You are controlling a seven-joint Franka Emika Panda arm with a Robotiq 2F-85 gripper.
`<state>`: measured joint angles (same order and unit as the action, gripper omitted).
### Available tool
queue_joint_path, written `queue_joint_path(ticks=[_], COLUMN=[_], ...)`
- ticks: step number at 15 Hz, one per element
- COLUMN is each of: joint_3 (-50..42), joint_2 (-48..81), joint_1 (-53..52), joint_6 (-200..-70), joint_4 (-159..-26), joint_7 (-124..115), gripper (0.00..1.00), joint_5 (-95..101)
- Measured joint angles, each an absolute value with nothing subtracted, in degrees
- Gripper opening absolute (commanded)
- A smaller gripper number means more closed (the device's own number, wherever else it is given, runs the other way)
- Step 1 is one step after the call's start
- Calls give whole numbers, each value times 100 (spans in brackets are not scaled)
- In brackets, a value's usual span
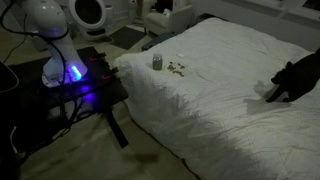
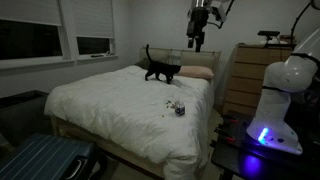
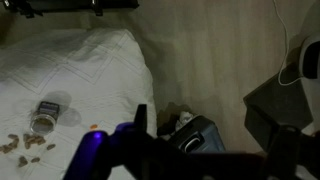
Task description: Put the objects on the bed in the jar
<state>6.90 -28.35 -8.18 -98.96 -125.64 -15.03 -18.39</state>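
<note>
Wrist view: the gripper comes in from the lower edge with its two dark fingers spread wide and nothing between them. The jar sits on the white quilted bed, seen from above at a slant, well to the left of the fingers. The objects, small brownish bits, lie scattered on the cover just below and left of the jar. Right of the jar, past the bed's edge, a dark ribbed suitcase stands on the floor.

In an exterior view the jar stands upright near a corner of the bed. The objects lie just beside it on its right, not touching it. A black cat is well apart from the jar, at the right edge. The robot's white base rises left of the jar.

In an exterior view the gripper hangs high above the jar, holding nothing. The objects lie just left of the jar, and the cat stands beyond it.
</note>
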Motion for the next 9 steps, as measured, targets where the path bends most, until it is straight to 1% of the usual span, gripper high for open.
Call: queue_joint_path(ticks=[9], joint_3=[691], joint_2=[-2828], joint_1=[-753], joint_6=[-9993], joint_4=[-12564], joint_7=[-1520], gripper=[100], joint_5=[-1840])
